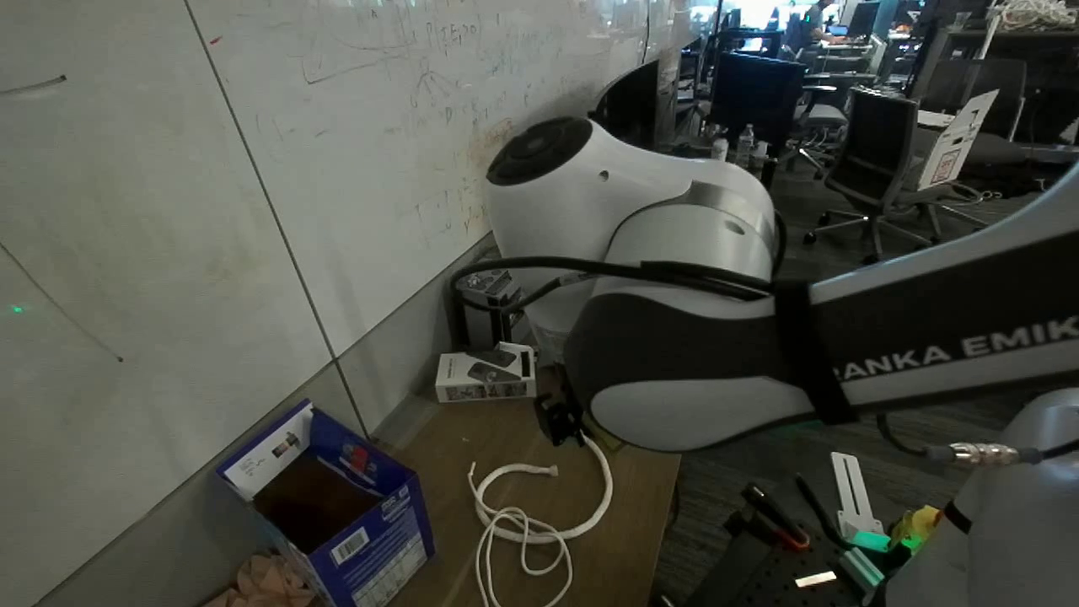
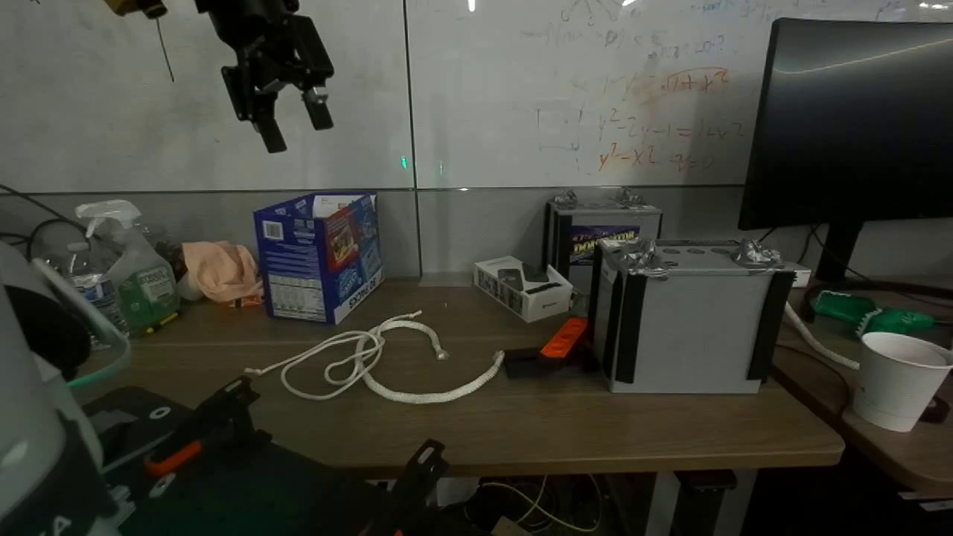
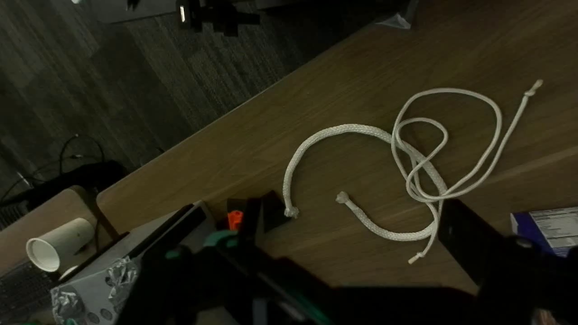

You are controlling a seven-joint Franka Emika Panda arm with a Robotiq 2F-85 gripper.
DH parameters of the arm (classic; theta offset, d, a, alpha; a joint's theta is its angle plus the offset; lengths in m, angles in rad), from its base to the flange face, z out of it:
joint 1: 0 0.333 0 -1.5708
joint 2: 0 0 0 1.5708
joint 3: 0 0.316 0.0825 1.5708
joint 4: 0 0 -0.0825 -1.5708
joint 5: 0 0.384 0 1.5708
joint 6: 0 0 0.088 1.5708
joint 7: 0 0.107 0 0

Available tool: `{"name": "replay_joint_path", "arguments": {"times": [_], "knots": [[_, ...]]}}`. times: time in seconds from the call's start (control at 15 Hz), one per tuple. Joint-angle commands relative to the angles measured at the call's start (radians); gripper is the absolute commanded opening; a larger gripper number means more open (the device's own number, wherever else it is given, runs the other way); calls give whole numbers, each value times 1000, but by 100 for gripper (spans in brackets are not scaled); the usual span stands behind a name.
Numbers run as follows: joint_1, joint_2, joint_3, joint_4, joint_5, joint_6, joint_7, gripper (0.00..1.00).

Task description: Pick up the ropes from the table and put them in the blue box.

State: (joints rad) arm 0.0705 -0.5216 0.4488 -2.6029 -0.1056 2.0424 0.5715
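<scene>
Meeting the white-and-black Franka arm (image 1: pixel 700 346) nearest the camera in an exterior view, looming over the desk (image 1: pixel 628 539). Finding below it the thick braided rope (image 1: pixel 608 489) and the thin white cord (image 1: pixel 571 569), crossing each other on the wood, near the open-topped blue cardboard box (image 1: pixel 405 527) standing by the whiteboard (image 1: pixel 152 211).

Spotting in an exterior view the hand (image 2: pixel 299 132), hanging high above the desk with fingers (image 2: pixel 318 112) spread apart and whiteboard showing through the gap. Seeing rope and cord lying well below, in front of the blue cardboard box, with a thick end resting just beside a black-and-orange tool (image 2: pixel 564 339). Noting also a grey case (image 2: pixel 685 320) topped with foil, a small white product box (image 2: pixel 521 290), a spray bottle (image 2: pixel 145 275) and a peach cloth (image 2: pixel 221 269).

Peering down in the wrist view past both dark fingers, standing well apart. Tracing the thick braided rope bending in a broad arc, with the thin white cord looping across, and catching part of the blue cardboard box at the edge.
</scene>
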Motion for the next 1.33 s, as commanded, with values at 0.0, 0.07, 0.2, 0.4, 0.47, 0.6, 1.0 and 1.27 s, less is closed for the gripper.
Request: {"name": "replay_joint_path", "arguments": {"times": [0.0, 0.07, 0.2, 0.4, 0.47, 0.6, 1.0, 1.27], "knots": [[34, 79, -49, -10, -69, 112, -103, 100], [32, 116, -59, -10, -80, 166, -123, 100], [33, 195, -97, -3, -57, 276, -173, 100], [34, 337, -158, 20, -26, 414, -269, 100], [38, 388, -178, 28, -11, 454, -308, 100], [42, 490, -203, 42, 1, 526, -363, 100], [75, 762, -248, 154, -55, 598, -385, 100], [143, 896, -305, 228, -97, 649, -338, 100]]}}
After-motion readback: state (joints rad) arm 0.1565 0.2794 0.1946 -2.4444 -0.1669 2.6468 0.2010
